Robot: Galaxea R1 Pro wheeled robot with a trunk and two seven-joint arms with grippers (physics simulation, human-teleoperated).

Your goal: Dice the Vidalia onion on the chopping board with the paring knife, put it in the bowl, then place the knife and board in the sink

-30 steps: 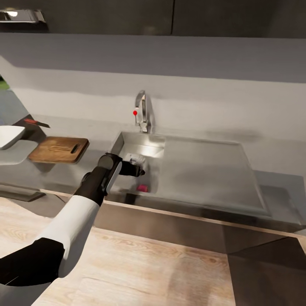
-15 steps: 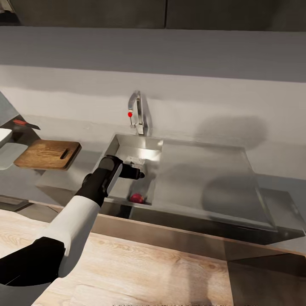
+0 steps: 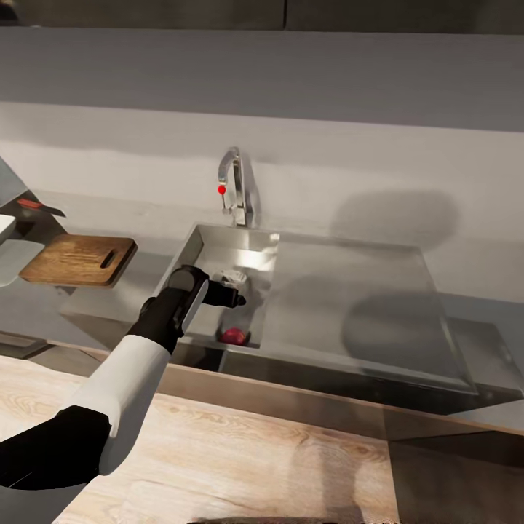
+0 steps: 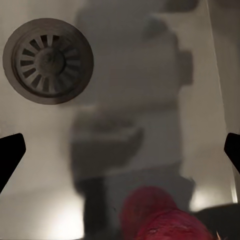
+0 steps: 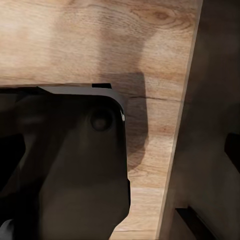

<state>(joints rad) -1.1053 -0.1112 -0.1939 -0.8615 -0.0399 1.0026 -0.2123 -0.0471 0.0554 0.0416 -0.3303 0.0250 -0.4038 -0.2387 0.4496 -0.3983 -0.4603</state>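
The pinkish-red Vidalia onion (image 3: 233, 335) lies on the floor of the steel sink (image 3: 218, 251), against its near wall. My left gripper (image 3: 234, 297) hangs open over the basin, just above and behind the onion. In the left wrist view the onion (image 4: 160, 217) lies past the gripper (image 4: 120, 152), whose dark fingertips (image 4: 10, 155) stand far apart with nothing between them, and the round drain (image 4: 47, 60) lies farther off. The chopping board (image 3: 77, 260) lies on the countertop (image 3: 156, 269) left of the sink. The red-handled paring knife (image 3: 38, 207) lies behind the board. A corner of the white bowl (image 3: 4, 227) shows at the left edge.
A grey tap (image 3: 234, 185) with a red knob stands behind the basin, and a flat steel drainer (image 3: 356, 306) stretches to its right. The right wrist view looks down on wooden floor (image 5: 100, 35) and my dark base (image 5: 75, 165); a fingertip (image 5: 233, 147) sits at each side edge of the frame.
The head camera has shifted, so the board and bowl slid left and the onion shows fuller in the basin. My left gripper stays open over the sink at much the same place.
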